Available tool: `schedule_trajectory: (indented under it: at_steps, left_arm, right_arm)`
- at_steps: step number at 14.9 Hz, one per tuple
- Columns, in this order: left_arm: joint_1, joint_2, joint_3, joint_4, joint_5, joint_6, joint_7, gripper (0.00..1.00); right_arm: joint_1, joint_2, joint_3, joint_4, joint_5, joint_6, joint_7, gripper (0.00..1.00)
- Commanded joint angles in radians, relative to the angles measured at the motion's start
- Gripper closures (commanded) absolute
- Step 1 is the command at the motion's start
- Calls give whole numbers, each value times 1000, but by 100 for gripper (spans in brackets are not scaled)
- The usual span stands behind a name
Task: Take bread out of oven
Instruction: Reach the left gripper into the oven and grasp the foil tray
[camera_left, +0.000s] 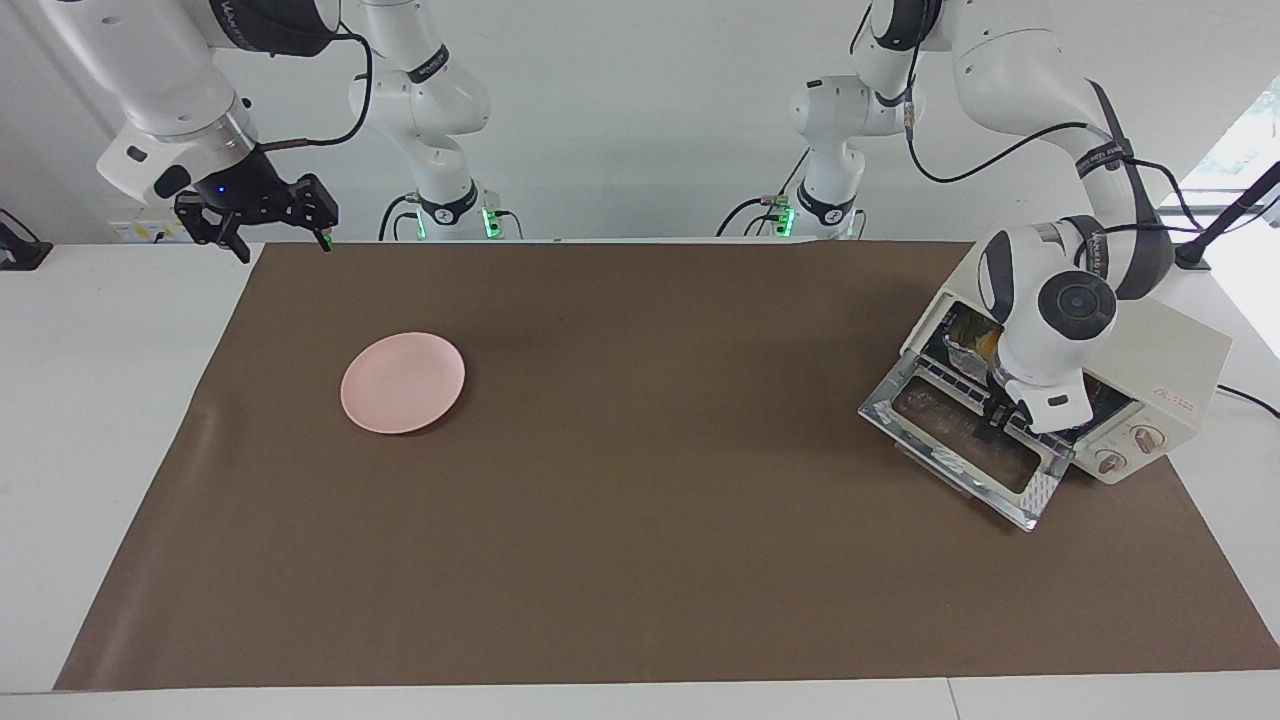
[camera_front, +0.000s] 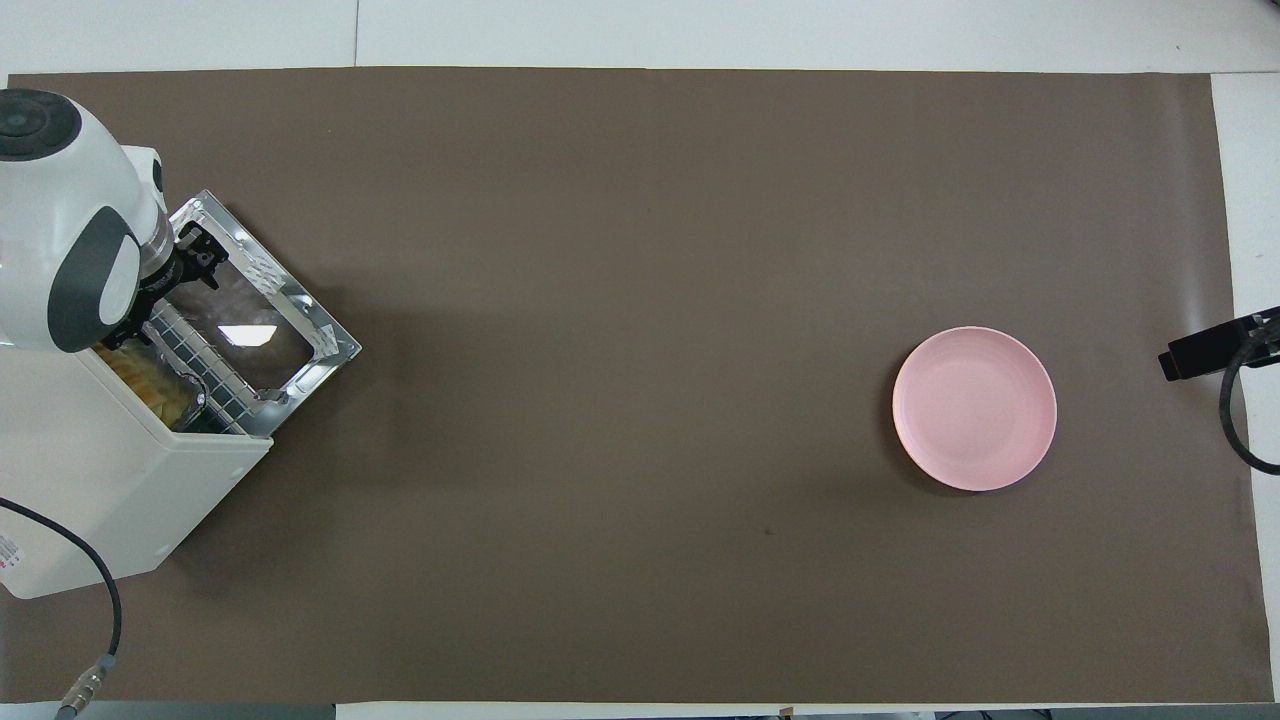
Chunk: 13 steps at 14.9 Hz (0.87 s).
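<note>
In the facing view, the toaster oven (camera_left: 1150, 370) stands at the right of the frame with its glass door (camera_left: 965, 440) dropped flat onto the brown surface (camera_left: 640, 560), and a patch of golden-orange bread (camera_left: 985, 343) shows inside the cavity beside crinkled foil (camera_left: 962, 352), on the wire rack (camera_left: 950, 372). The bread is judged light, soft and easily crushed, with a ridged crust that should give some purchase; a gentle hold across its short width near the middle looks best, clear of the foil tray. The left gripper (camera_left: 1000, 420) hangs low over the open door at the mouth of the oven, just in front of the rack, with the bread just inside the cavity from it and not touching; its fingers stand wide open. The right gripper (camera_left: 282, 238) waits at the upper left of the frame, its fingers spread and empty, well apart from a pink plate (camera_left: 403, 383) in the left half. In the overhead view, the oven (camera_front: 120, 480) sits at the left edge, the bread (camera_front: 150, 385) shows as a yellow strip in the opening, and the left gripper (camera_front: 195, 262) is over the door (camera_front: 255, 330), near the bread. The plate (camera_front: 974, 408) lies toward the right of the frame, and only a dark part of the right gripper (camera_front: 1215, 347) shows at the right edge.
</note>
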Motion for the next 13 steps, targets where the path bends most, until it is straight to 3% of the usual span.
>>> schedule_trajectory:
  at_steps: [1, 2, 6, 10, 13]
  left_arm:
    - [7, -44, -1, -57, 22, 40, 11, 92]
    - [5, -43, -1, -55, 22, 42, 11, 100]
    - [-27, -30, -9, -18, 14, 31, 14, 100]
    - [-204, 37, -10, 161, -76, -3, 23, 100]
    - [-362, 57, -17, 167, -128, 110, 141, 100]
  right_arm:
    - [-15, -16, 11, -11, -10, -10, -12, 0]
    - [-15, -16, 13, -11, -10, -10, -14, 0]
    - [-15, -16, 13, -11, -10, -10, -14, 0]
    - [-15, -16, 13, -11, -10, -10, -14, 0]
    - [-15, -16, 13, -11, -10, -10, -12, 0]
